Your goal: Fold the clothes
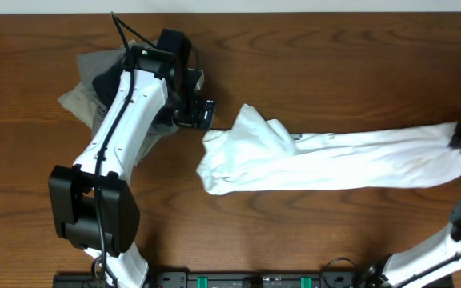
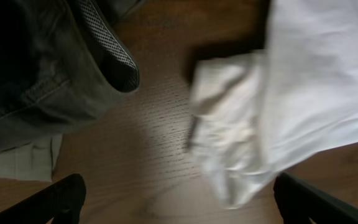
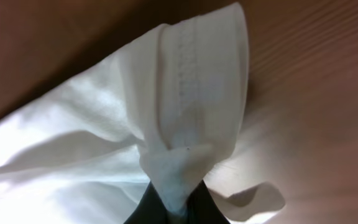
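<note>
Shirt [image 1: 334,160] runs leftward from right pincer [image 3: 176,208], clenched on its hem; released left pincer [image 1: 202,113] sits beside its far end.

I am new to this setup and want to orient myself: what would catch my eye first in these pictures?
A long white T-shirt lies stretched across the wooden table from the middle to the right edge, where the right gripper is shut on its end. At upper left, the left gripper hangs open between the shirt's bunched end and a heap of grey-olive garments.
</note>
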Controlling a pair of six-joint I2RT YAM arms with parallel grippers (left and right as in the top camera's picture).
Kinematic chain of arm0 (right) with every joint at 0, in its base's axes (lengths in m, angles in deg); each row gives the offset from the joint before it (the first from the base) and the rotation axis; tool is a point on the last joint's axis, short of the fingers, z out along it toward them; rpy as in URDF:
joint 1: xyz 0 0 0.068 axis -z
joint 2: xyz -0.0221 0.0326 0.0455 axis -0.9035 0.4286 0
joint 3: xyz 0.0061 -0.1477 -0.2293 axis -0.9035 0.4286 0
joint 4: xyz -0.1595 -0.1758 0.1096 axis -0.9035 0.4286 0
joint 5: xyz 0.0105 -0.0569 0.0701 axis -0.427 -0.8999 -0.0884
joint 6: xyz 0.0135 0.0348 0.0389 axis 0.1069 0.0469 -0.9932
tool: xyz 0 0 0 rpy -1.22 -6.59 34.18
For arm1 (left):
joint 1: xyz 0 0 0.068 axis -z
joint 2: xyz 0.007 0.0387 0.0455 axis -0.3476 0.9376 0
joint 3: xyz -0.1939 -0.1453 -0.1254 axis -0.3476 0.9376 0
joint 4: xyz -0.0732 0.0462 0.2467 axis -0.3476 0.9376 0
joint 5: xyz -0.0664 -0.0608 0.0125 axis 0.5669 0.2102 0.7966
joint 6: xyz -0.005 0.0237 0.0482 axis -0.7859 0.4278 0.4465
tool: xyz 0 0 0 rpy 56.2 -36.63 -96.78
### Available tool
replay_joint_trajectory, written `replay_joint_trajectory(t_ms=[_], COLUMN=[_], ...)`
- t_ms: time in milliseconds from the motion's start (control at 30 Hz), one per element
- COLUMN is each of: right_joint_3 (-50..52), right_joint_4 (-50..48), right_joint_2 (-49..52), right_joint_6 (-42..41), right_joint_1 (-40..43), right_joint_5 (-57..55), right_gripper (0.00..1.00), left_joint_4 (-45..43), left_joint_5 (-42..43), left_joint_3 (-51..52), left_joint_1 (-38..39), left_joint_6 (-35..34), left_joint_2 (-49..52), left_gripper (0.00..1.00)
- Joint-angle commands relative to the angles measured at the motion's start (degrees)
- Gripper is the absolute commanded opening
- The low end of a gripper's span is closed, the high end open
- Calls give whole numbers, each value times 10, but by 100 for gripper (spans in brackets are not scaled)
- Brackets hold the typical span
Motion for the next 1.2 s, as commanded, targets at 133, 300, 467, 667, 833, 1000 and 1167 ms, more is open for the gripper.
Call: replay_joint_trajectory(t_ms=[133, 300, 467, 667, 833, 1000, 1167], right_joint_3=[-28, -18, 21, 107, 165, 165, 165], right_joint_4=[32, 66, 50, 6, -43, -55, -70], right_joint_2=[-116, -119, -118, -118, -118, -129, -151], right_joint_6=[-42, -57, -96, -106, -118, -106, -112], right_joint_1=[-61, -171, -285, -385, -443, -455, -421], right_joint_5=[31, 37, -10, -11, 2, 2, 2], right_gripper=[1, 1, 1, 1, 33, 39, 48], left_joint_4=[-1, 3, 4, -1, -5, 0, 4], left_joint_5=[-7, -7, -7, -7, -7, -5, 78], left_joint_3=[-15, -15, -15, -15, -15, -14, -4], left_joint_1=[-3, -3, -3, -3, -3, -3, 1], left_joint_6=[10, 10, 10, 10, 10, -14, -40], left_joint_2=[-13, -18, -34, -56, -62, -62, -61], left_gripper=[98, 98, 98, 98, 98, 98, 98])
